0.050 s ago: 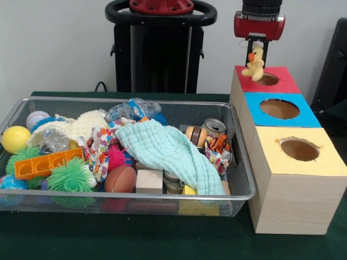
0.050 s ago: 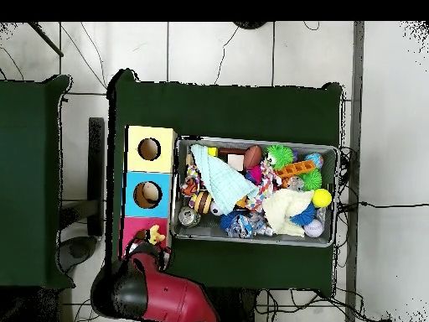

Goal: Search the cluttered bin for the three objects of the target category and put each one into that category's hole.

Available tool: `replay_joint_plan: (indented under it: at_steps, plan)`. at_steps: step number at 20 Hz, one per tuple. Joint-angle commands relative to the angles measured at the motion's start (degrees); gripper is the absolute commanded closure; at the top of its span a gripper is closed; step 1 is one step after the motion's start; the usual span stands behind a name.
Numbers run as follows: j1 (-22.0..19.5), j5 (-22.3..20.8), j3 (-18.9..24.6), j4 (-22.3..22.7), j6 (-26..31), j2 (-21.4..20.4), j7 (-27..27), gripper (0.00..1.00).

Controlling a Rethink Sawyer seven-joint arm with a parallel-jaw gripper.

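Observation:
My gripper (image 1: pixel 256 50) hangs over the red-topped box (image 1: pixel 284 84) and is shut on the head of a small yellow plush duck (image 1: pixel 253 66) with an orange beak. The duck dangles just above the left rim of that box's round hole (image 1: pixel 268 79). From overhead, the duck (image 2: pixel 154 236) shows at the edge of the red box (image 2: pixel 138 228), with the red arm (image 2: pixel 172 295) behind it. A small striped tiger plush (image 1: pixel 218 144) lies in the wire bin (image 1: pixel 242 162) at its right end, next to a tin can (image 1: pixel 214 127).
A blue-topped box (image 1: pixel 255 102) and a yellow-topped box (image 1: pixel 325 162), each with a hole, stand in line with the red one. The bin holds a mint cloth (image 1: pixel 168 151), a football (image 1: pixel 120 179), a wooden block (image 1: pixel 149 181), an orange tray (image 1: pixel 46 162), spiky balls and a yellow ball (image 1: pixel 15 138).

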Motion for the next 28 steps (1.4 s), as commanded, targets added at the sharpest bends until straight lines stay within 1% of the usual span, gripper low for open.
replay_joint_plan:
  at_steps: [1,7,13,16,21,23,25,26,28]
  plan:
    - [0.5,2.5,3.8,1.0,1.6,1.3,14.1,1.0]
    - [3.8,4.4,2.7,0.2,2.8,0.6,16.4,1.0]
    - [4.4,5.5,2.8,-1.2,2.6,1.9,15.9,1.0]
    - [4.6,5.0,2.1,-1.6,1.4,2.2,14.7,1.0]
    - [3.6,3.7,2.4,-1.8,-1.1,2.6,13.4,1.0]
    - [4.4,3.4,1.2,-2.2,-1.4,2.8,13.2,1.0]
    - [4.4,3.1,1.2,-2.0,-2.2,2.8,13.1,1.0]
    - [4.4,2.9,1.1,-1.9,-2.6,2.8,13.1,0.0]
    - [4.3,2.7,1.2,-1.8,-3.0,2.8,12.9,0.0]
